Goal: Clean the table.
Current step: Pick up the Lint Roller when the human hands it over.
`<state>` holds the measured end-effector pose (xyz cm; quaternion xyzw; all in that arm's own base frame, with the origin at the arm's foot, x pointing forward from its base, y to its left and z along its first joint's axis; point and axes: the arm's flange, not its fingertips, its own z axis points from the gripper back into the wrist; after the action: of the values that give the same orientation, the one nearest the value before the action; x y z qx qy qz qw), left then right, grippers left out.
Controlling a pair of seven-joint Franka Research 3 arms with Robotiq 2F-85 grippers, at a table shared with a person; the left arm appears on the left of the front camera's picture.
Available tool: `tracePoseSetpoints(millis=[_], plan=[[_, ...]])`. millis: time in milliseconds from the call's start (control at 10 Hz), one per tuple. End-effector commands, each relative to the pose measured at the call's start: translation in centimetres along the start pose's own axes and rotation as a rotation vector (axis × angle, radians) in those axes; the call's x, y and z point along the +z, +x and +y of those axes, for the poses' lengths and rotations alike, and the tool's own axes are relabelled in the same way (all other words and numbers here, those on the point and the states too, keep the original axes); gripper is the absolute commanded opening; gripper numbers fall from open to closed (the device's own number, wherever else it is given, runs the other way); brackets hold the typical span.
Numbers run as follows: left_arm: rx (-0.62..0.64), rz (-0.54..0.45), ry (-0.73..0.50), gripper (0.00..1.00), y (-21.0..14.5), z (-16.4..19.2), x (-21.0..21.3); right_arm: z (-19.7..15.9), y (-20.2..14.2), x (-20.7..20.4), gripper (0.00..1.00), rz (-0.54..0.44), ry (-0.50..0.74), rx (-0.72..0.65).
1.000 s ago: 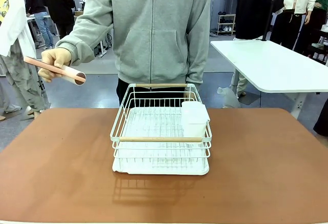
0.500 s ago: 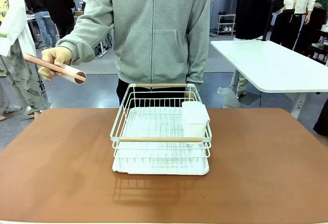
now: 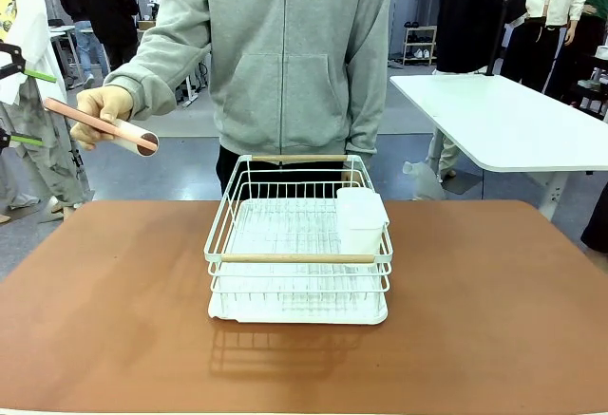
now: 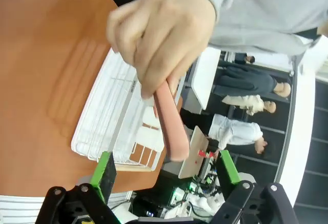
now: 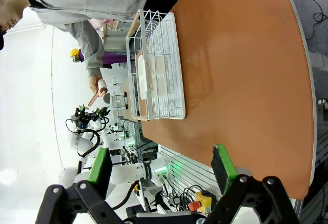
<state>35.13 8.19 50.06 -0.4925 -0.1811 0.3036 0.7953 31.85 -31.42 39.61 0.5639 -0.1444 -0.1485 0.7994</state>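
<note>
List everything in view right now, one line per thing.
table: one, reddish-brown, under the rack.
dish rack: one, white wire, wooden handles, mid-table.
container: one, white, rack's far right corner.
pink tool: one, white end, held in the air, far left.
white table: one, far right.
person's hand: one, gripping the pink tool.
left gripper: one, black with green pads, open, at the tool.
right gripper: one, same colours, open, empty.
</note>
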Motion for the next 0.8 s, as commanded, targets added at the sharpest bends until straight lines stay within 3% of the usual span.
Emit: tracePoseSetpoints(millis=[0, 200, 500, 700], plan=[[0.020, -0.082, 0.029, 1.00, 0.3, -1.1, -0.7, 0.6, -0.1, 0.3, 1.00, -0.001, -0.012, -0.013], [-0.004, -0.137, 0.105, 1.00, -0.3, -2.1, -1.9, 0.6, -0.1, 0.3, 1.00, -0.001, -0.012, -0.013], [-0.030, -0.036, 0.229, 1.00, -0.9, -2.8, -3.2, 0.6, -0.1, 0.3, 1.00, -0.001, -0.012, -0.013], [-0.030, -0.042, 0.317, 1.00, -0.3, -2.9, -3.3, 0.6, -0.1, 0.3, 1.00, -0.001, -0.012, -0.013]])
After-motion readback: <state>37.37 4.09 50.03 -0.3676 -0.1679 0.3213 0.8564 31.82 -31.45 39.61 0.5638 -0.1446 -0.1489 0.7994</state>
